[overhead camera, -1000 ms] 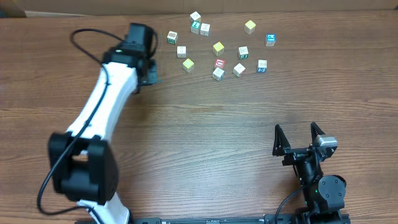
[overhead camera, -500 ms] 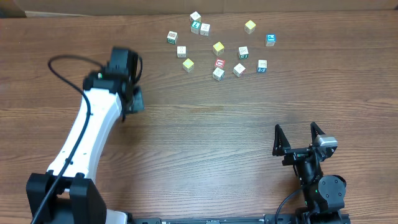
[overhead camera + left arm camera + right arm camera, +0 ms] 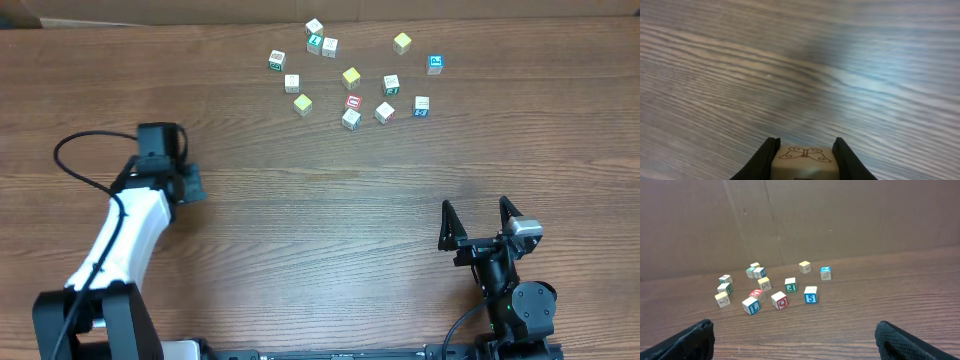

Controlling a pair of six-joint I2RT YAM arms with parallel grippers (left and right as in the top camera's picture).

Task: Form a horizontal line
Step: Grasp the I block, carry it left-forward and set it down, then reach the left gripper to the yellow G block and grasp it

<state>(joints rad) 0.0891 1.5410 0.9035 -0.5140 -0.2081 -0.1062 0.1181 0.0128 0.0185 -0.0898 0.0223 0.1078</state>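
Left wrist only: L pincer [image 3: 804,146] clamps butterfly cube [image 3: 802,158].

Left fingers [image 3: 760,160] pinch a cube [image 3: 802,159]; right fingers [image 3: 447,222] spread wide.

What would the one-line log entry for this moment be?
left gripper: shut on pale wooden butterfly cube | right gripper: open, empty | other cubes: scattered

pale cube [image 3: 802,159] with brown butterfly outline, woodgrain table [image 3: 790,75]
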